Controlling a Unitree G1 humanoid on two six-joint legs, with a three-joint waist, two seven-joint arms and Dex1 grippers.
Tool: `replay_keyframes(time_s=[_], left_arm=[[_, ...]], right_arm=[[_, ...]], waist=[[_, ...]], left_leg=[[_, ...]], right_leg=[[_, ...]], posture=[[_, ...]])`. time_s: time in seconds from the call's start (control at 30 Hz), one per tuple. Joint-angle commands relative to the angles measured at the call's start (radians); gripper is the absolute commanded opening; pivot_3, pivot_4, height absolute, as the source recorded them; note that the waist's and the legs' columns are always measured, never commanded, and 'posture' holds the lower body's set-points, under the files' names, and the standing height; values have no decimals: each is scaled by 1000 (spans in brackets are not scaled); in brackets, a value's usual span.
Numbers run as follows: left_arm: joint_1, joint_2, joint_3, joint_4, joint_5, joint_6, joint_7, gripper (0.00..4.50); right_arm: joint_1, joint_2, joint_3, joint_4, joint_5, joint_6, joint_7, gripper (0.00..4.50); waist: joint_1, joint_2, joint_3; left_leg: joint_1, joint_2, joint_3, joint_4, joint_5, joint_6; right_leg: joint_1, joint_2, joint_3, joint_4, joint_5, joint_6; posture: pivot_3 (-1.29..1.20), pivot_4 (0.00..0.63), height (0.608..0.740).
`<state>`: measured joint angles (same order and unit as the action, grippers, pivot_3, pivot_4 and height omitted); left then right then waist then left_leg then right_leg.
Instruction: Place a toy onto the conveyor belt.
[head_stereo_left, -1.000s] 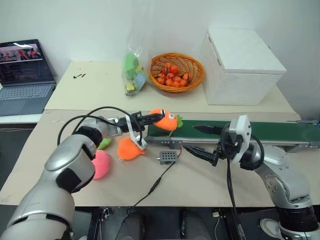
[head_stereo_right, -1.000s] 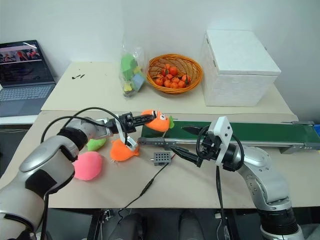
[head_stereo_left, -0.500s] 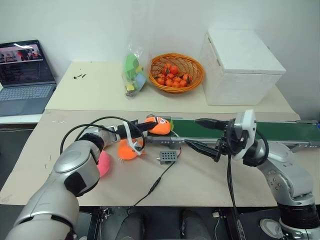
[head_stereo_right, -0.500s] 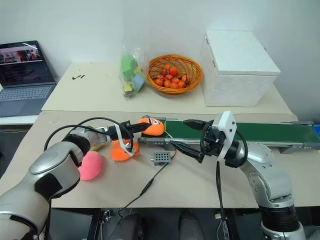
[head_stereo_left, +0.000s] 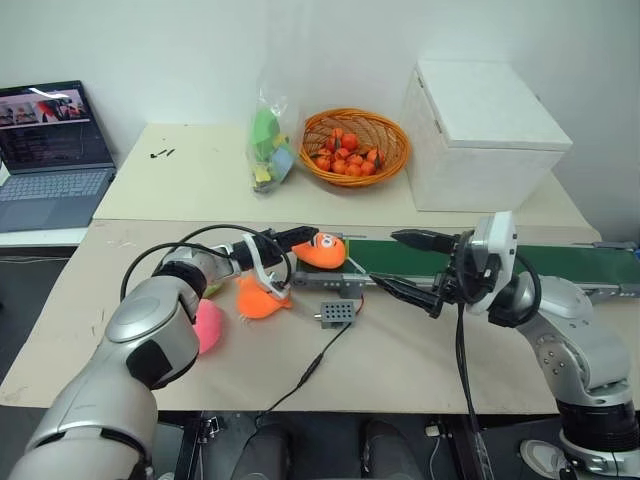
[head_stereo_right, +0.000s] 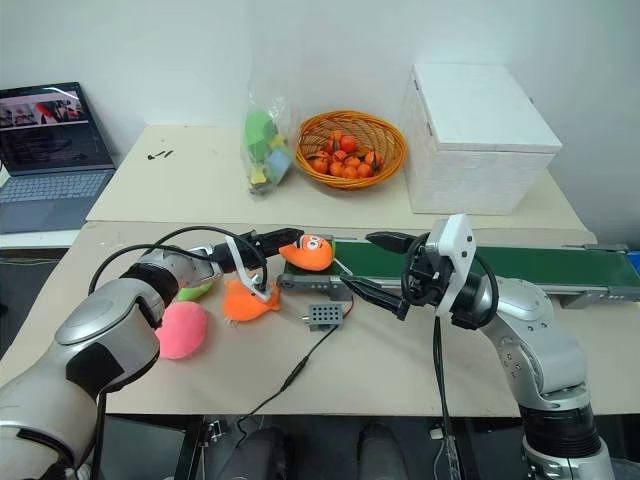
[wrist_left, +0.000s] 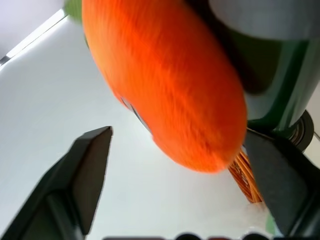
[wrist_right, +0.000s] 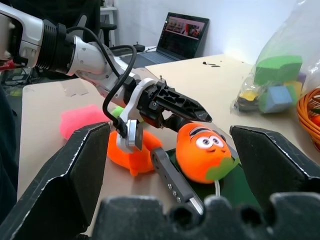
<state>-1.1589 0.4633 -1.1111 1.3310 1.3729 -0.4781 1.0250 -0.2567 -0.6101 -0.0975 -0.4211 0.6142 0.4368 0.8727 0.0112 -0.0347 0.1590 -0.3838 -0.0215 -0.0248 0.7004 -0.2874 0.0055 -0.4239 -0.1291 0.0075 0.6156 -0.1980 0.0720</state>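
Toy (head_stereo_right: 307, 252) sits on the belt's (head_stereo_right: 520, 264) left end, close to the frame edge; the long green run to its right lies bare. Left gripper (head_stereo_left: 290, 252) stands open around it from the left, fingers apart from the plush. Right gripper (head_stereo_right: 372, 268), jaws spread, hangs over the belt's near edge just right of the toy.

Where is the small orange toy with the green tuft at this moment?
The toy sits on the left end of the conveyor belt, between the open fingers of the left gripper, just beyond the flat orange plush.
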Motion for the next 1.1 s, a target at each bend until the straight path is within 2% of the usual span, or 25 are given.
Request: replay_keyframes(time_s=[0.03, 0.23, 0.43, 0.53, 0.63, 0.7, 0.77, 0.83, 0.93, 1.1], left_arm=[[-10, 18, -1, 9, -15, -40, -30, 4465], [-44, 64, 35, -8, -71, -157, -85, 4465], [-55, 120, 166, -16, -237, -365, -298, 4465], [-31, 138, 335, 6, -451, -512, -572, 4465], [10, 131, 551, 37, -732, -573, -993, 4465], [63, 96, 760, 22, -1027, -502, -1461, 4465], [109, 59, 947, -42, -1304, -309, -1882, 4465], [141, 41, 1060, -118, -1476, -105, -2138, 4465], [212, 38, 1138, -283, -1629, 174, -2341, 4465], [383, 30, 1177, -617, -1735, 430, -2336, 4465]], right_arm=[[-13, -8, -33, -8, 22, -14, 5, 4500], [-1, 5, -50, 8, 32, -31, 7, 4500], [46, 58, -76, 44, 46, -90, 27, 4500], [77, 79, -80, 53, 54, -119, 40, 4500], [101, 105, -99, 60, 87, -133, 54, 4500], [116, 135, -131, 68, 148, -140, 71, 4500], [125, 159, -161, 82, 190, -150, 79, 4500], [133, 165, -167, 87, 190, -158, 87, 4500], [147, 169, -166, 81, 192, -161, 95, 4500], [169, 180, -158, 72, 192, -156, 88, 4500]], waist=[[0, 0, 0], [-1, 0, 0], [1, 0, 0], [0, 0, 0], [-4, 0, 0], [-9, 1, 0], [-16, 1, 0], [-25, 1, 0], [-35, 1, 0], [-50, 1, -1]], left_leg=[[0, 0, 0, 0, 0, 0], [-1, 0, 0, 0, 0, 0], [-2, 0, 0, 0, 0, 0], [-3, 0, 0, 0, 0, 0], [-2, 0, 0, 1, 0, 0], [-2, 0, 0, 1, 0, 0], [-1, 0, 1, 1, 0, 1], [-1, 0, 0, 1, -1, 1], [-1, 0, 0, 3, -2, 4], [2, 1, -3, 4, -3, 5]], right_leg=[[0, 0, 0, 0, 0, 0], [-1, 0, 0, 0, 0, 0], [-2, 0, 0, -1, 0, 0], [-2, 0, 0, -2, 0, 0], [-2, 0, 0, -1, 0, 0], [-2, 0, 0, -1, 0, 0], [-1, 0, 0, -1, 0, 0], [-1, 0, 0, 0, 0, 0], [-1, 0, 0, 1, 0, 0], [-1, 0, 3, 4, 0, 0]], posture=[[0, 150, 727], [0, 150, 727], [0, 150, 727], [0, 150, 727], [0, 150, 727], [0, 150, 727], [0, 150, 727], [0, 150, 727], [0, 150, 727], [0, 150, 727]])
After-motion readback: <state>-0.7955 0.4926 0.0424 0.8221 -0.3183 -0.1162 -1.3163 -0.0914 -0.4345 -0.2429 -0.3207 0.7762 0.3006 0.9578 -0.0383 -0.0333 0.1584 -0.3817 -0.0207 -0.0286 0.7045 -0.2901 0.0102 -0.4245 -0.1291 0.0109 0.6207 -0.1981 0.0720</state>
